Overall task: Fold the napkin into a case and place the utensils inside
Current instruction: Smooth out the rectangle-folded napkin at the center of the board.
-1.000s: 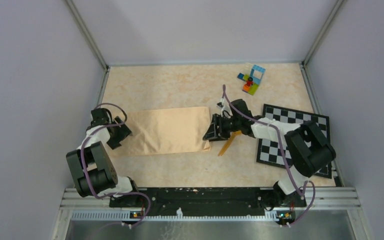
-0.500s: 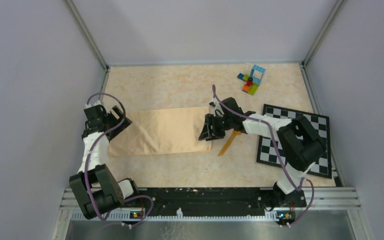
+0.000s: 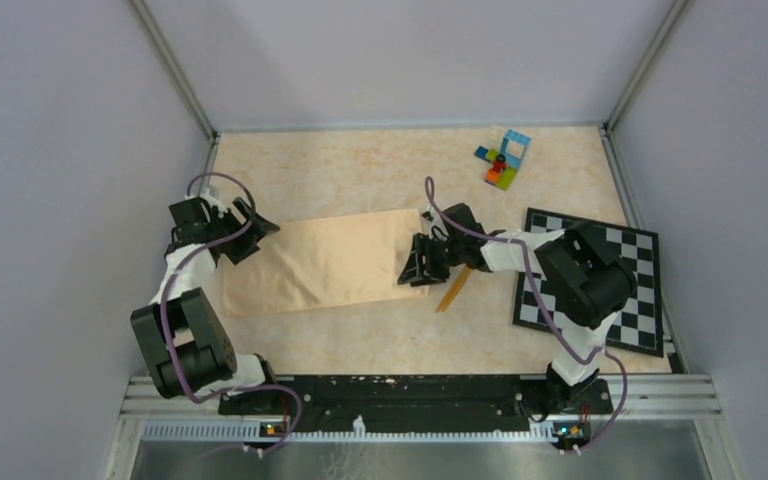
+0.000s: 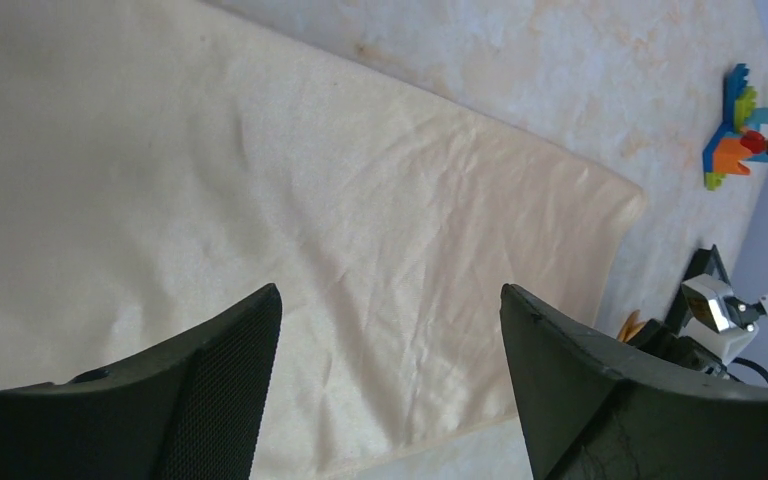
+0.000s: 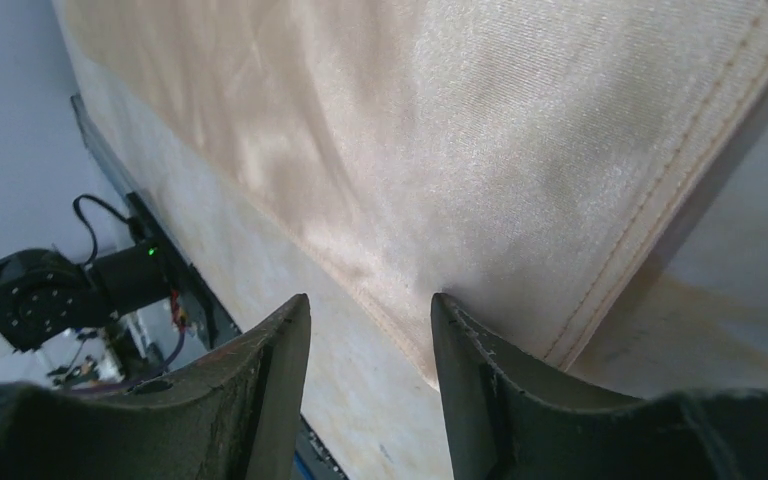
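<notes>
Your left gripper [image 4: 390, 300] has swung from the left edge of the napkin [image 3: 325, 262] up to its far-left corner. The cloth lies slightly skewed: the long edges run at a slight slant. Your right gripper [image 5: 370, 300] has come down by the near-right corner.

Left: fingers wide apart above the cloth, nothing pinched. Right: fingers apart too, straddling the corner hem. Bare table [image 3: 360, 170] shows in the gap, so no clamp. I cannot tell whether one pad brushes the cloth.

The napkin lies flat mid-table as one wide rectangle, lightly creased and not folded narrow yet. The utensils [image 3: 452, 290] show as an orange strip just right of the near-right corner, partly under your right arm. Spoon and knife can't be told apart here, and they lie outside the cloth. The checkered board [image 3: 630, 250] is on the right and the toy bricks [image 3: 503, 158] are at the back, right of centre, both apart from the cloth.

Judgement: you're at diagonal corners with nothing gripped, so this is set-up for a fold and most of the task remains. Square the cloth first, or the skew will leave the edges mismatched. Watch that the right fingers don't drag the orange strip along.
</notes>
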Action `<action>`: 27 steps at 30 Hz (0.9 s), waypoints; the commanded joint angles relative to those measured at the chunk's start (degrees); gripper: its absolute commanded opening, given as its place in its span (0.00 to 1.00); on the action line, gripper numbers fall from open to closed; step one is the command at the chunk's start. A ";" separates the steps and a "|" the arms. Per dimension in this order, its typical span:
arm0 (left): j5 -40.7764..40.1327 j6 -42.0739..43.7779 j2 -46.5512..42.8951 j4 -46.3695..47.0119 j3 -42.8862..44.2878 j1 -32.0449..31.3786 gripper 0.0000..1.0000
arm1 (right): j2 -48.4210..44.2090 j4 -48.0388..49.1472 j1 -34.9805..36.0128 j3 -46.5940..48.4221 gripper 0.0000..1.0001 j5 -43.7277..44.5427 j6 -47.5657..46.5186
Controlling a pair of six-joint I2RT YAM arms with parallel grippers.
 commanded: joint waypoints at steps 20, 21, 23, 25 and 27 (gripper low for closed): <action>0.80 -2.36 14.87 5.51 10.64 1.87 0.83 | 21.45 -5.30 -5.65 42.23 0.52 0.54 -3.61; -0.08 -2.09 15.46 5.22 10.88 1.92 0.83 | 22.69 -5.29 -6.06 43.55 0.52 0.13 -3.46; -1.55 -1.77 16.59 5.02 10.98 2.25 0.82 | 25.09 -4.79 -7.24 45.04 0.52 -0.79 -2.93; -3.07 -1.58 17.90 5.12 10.76 2.75 0.82 | 26.74 -3.08 -8.34 45.05 0.52 -1.76 -2.12; -5.32 -1.29 19.35 4.84 10.78 3.44 0.82 | 28.39 -1.70 -9.51 44.93 0.52 -1.71 -2.14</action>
